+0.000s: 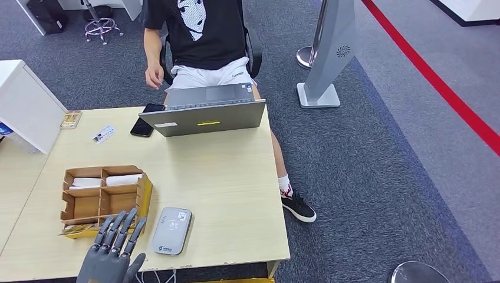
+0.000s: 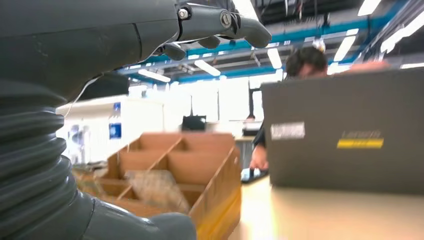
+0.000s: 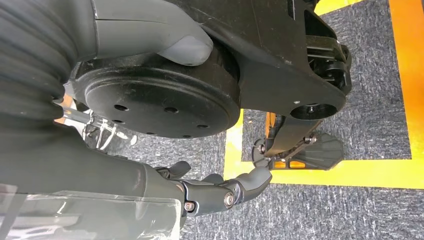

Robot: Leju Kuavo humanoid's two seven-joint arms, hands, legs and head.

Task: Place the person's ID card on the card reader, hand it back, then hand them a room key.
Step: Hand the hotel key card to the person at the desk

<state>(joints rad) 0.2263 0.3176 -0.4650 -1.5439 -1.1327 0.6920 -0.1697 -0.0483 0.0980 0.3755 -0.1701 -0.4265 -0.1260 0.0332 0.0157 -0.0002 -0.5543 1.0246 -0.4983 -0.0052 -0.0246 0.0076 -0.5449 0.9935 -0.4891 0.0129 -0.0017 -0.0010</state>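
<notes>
A small white ID card (image 1: 103,134) lies on the far left of the table, beside a black phone (image 1: 142,126). The grey card reader (image 1: 171,230) sits near the table's front edge. A cardboard organiser (image 1: 104,197) to its left holds white room key cards (image 1: 124,180) in its back compartments. My left hand (image 1: 112,250) hovers at the front edge just left of the reader, fingers stretched forward and apart, holding nothing. In the left wrist view its fingers (image 2: 220,22) point over the organiser (image 2: 175,170). My right hand (image 3: 80,170) hangs beside my body, fingers (image 3: 220,192) loose, empty.
A person sits behind an open grey laptop (image 1: 203,115) at the table's far edge, one hand (image 1: 154,76) raised near the phone. A white cabinet (image 1: 26,106) stands at the left and a small wooden holder (image 1: 71,119) beside it. A grey stand (image 1: 327,65) rises on the carpet at right.
</notes>
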